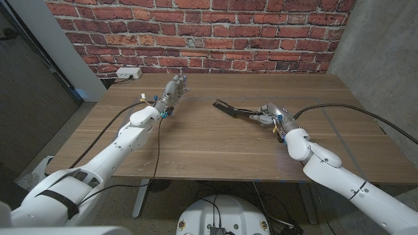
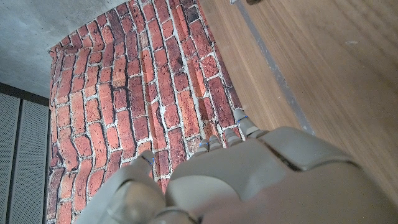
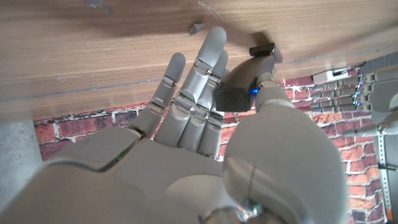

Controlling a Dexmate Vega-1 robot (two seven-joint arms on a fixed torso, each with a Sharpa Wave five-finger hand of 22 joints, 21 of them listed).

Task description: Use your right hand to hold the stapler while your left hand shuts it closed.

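Observation:
A black stapler is held open just above the wooden table, right of the middle, its two arms spread apart. My right hand is at the stapler's near end. In the right wrist view the stapler sits between the thumb and the fingers, which reach out straight along it, so the hand pinches it. My left hand is held up over the table's back left, well apart from the stapler, fingers extended and holding nothing. The left hand points toward the brick wall.
A white power strip sits at the foot of the brick wall behind the table's back left corner. Black cables run along both arms over the tabletop. A grey concrete wall stands to the right.

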